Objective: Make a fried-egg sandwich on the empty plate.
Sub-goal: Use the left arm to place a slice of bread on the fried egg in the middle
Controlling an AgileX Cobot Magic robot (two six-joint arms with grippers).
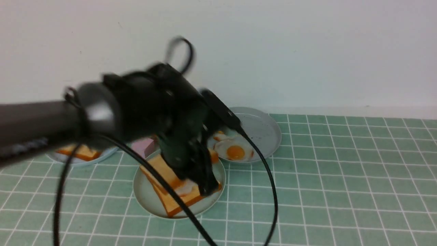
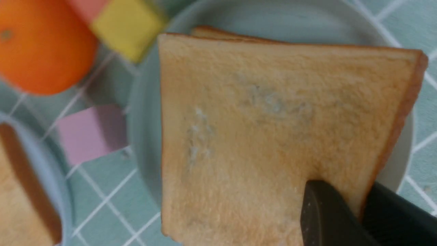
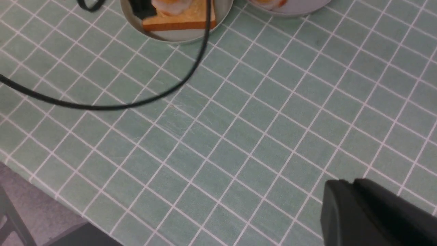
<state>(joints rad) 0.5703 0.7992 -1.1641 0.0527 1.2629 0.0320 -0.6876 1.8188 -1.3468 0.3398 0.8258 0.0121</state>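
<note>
The pale mint-green plate (image 1: pixel 146 196) sits in the middle of the table. On it lies a toast slice (image 1: pixel 181 202) with a white fried egg (image 1: pixel 186 188) on top. My left gripper (image 1: pixel 205 186) is shut on a second toast slice (image 1: pixel 163 170) and holds it tilted over the first. In the left wrist view the jaws (image 2: pixel 344 191) pinch this slice (image 2: pixel 259 130) at its crust edge above the plate (image 2: pixel 143 119). My right gripper (image 3: pixel 344 186) is shut and empty over bare table. The plate (image 3: pixel 177 38) and lower toast (image 3: pixel 181 21) also show there.
A grey-blue speckled plate (image 1: pixel 264 131) at the back right holds two more fried eggs (image 1: pixel 235 151). A bluish-white plate (image 1: pixel 65 158) at the left holds toast (image 1: pixel 80 152). A pink block (image 2: pixel 90 131), a yellow block (image 2: pixel 128 27) and an orange (image 2: pixel 41 44) lie between them. Black cables (image 1: pixel 269 184) hang nearby.
</note>
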